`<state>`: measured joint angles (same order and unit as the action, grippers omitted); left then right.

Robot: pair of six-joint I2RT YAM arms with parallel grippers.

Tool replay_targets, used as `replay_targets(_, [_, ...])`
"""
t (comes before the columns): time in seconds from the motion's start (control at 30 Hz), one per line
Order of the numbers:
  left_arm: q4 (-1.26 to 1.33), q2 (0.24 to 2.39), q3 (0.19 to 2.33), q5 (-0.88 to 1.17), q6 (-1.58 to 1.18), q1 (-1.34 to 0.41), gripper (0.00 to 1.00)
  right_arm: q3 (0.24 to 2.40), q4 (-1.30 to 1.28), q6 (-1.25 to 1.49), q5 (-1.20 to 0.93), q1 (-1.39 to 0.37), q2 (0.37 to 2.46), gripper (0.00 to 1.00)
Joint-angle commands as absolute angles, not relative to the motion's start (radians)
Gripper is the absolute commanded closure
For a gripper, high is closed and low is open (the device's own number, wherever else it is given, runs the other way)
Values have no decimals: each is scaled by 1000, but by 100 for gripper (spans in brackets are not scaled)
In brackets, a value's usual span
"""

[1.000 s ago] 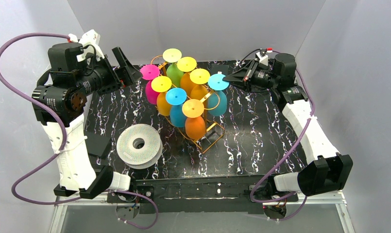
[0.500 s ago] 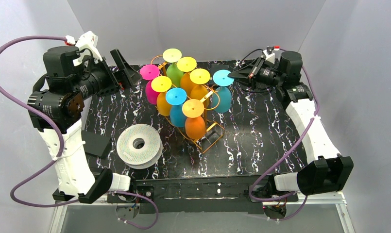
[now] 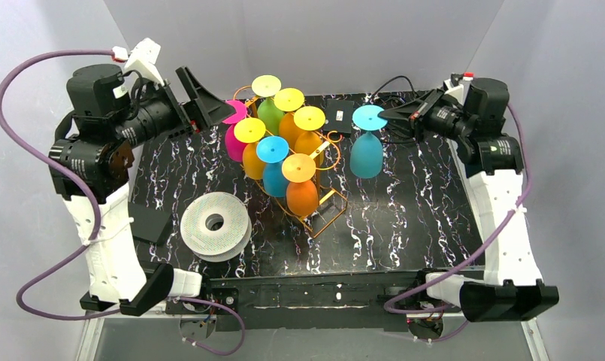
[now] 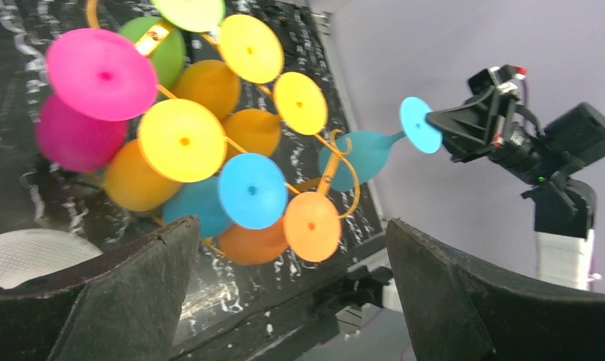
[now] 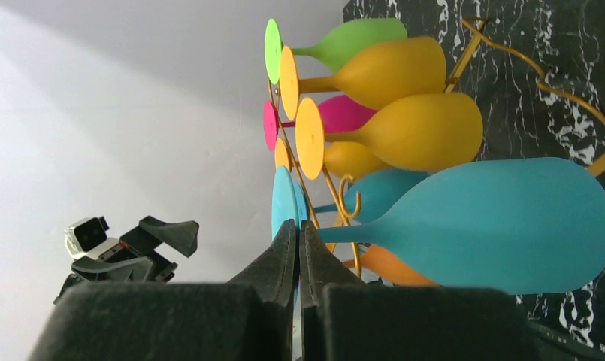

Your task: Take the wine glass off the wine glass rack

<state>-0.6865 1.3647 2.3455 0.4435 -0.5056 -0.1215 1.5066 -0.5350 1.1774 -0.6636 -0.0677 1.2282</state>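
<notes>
Beside the wine glass rack (image 3: 318, 222), the right hand (image 3: 385, 115), held level, clamps the teal wine glass (image 3: 366, 154) by its foot.

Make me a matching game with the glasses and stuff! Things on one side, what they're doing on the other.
1. teal wine glass
2. pink wine glass
3. white spool
4. left gripper

A. open
B. lying flat on the table
C. hanging on the wine glass rack
D. pinched by the right gripper

Pairs: 1-D, 2-C, 3-B, 4-A
</notes>
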Motion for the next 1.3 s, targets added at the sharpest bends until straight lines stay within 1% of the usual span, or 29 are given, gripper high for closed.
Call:
replay_targets(0.0, [-576,1392,2361,643,-586,-166,8,1557,-699,1210,-622,-59,1146,99])
replay_targets(0.23, [-564,1416,2349,571,-498,-406,9,1569,-848,1307,-554,-56,1044,99])
replay_targets(0.37, [-530,1419,2305,507,-432,-556,10,1577,-909,1383,-546,-51,1003,99])
replay_targets(0.63, [-470,1488,2301,421,-322,-832,13,1592,-918,1525,-561,-45,937,99])
replay_targets(0.8, [-434,1517,2274,345,-255,-937,14,1572,-883,1634,-595,-44,904,99])
replay_targets(0.97, [-366,1566,2270,301,-250,-999,13,1522,-827,1733,-641,-44,863,99])
replay_targets(1.17, [-331,1654,2335,241,-215,-1065,15,1506,-821,1753,-691,-44,846,99])
replay_targets(1.27, [-309,1686,2348,206,-194,-1088,18,1506,-817,1763,-703,-44,838,99])
